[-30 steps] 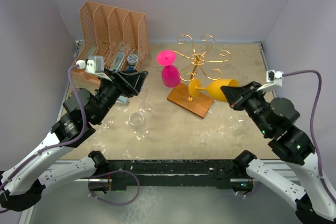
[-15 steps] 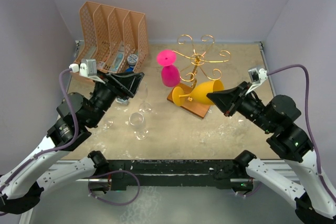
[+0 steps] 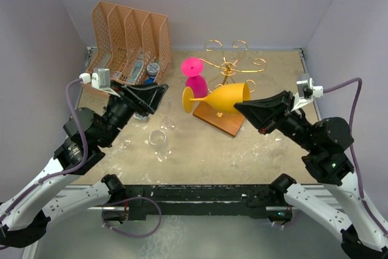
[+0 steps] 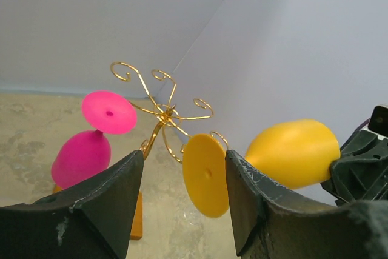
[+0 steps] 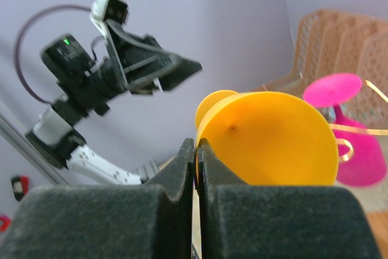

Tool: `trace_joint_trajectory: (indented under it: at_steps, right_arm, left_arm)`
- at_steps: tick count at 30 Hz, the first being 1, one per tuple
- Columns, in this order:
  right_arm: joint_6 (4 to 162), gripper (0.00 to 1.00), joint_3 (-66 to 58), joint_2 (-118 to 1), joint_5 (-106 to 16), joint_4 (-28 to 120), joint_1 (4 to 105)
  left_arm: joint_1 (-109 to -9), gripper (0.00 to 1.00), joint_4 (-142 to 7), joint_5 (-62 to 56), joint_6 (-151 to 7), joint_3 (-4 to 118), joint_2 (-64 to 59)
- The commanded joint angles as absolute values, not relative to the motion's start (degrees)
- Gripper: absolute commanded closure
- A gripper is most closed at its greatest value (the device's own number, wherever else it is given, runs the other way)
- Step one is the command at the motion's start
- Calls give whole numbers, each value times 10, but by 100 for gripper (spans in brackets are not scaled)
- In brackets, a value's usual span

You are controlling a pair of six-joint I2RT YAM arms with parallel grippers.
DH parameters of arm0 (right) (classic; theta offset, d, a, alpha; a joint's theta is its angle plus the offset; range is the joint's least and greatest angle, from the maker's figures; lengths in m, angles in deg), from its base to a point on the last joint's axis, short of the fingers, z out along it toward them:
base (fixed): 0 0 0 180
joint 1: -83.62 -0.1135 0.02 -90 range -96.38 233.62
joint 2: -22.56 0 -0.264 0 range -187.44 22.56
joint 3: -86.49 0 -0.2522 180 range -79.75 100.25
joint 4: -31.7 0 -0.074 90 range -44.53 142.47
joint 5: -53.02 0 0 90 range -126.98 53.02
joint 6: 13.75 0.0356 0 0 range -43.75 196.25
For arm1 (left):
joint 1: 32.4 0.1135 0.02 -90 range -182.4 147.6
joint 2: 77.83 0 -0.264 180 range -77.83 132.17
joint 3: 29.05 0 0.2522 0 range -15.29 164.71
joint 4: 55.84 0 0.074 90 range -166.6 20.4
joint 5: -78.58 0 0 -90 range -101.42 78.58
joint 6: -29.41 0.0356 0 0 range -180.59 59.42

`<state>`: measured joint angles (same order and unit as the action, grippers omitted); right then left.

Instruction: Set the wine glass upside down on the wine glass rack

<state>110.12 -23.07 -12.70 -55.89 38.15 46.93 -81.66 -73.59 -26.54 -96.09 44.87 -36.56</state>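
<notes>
We have the yellow wine glass (image 3: pixel 227 97) pinched at the rim of its bowl by the right pincer (image 3: pixel 237 106). The wrist view shows both fingers clenched tight on that thin edge. The glass hangs in the air on its side, just in front of the gold wire rack (image 3: pixel 228 68) and above its wooden base (image 3: pixel 223 123), with the foot pointing left toward the pink glass (image 3: pixel 195 84) that sits foot-up at the rack's left side.

To do this step well, we think the wrist should roll until the bowl opens downward and the foot is on top. Then we would slide the stem sideways into a free curl so the foot rests on the wire. A rim grip lets the glass pivot easily, so we would go slowly and keep clear of the pink glass.

The right arm reaches in from the near right corner, elbow raised, forearm angled left. The left arm is lifted over the clear glasses (image 3: pixel 159 141) on the bench (image 3: pixel 273 77). The left pincer (image 3: pixel 160 96) is about half open, grasping nothing and facing the rack.
</notes>
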Motion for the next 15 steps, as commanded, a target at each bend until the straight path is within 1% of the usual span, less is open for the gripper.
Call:
trace_joint_trajectory:
  at_steps: [1,5,10,15]
  right_arm:
    - [1159,100,-248,-137,-518,157,471]
    - [1190,100,-254,-161,-473,85,471]
    - [1220,100,-260,-200,-419,32,471]
    - [1244,100,-243,-243,-412,-1,471]
  left_arm:
    - [-818,46,-685,-244,-971,486,-360]
    - [-818,46,-651,-240,-992,490,-350]
    - [-817,46,-589,-205,-1019,495,-318]
    - [-818,46,-536,-173,-1048,508,-275]
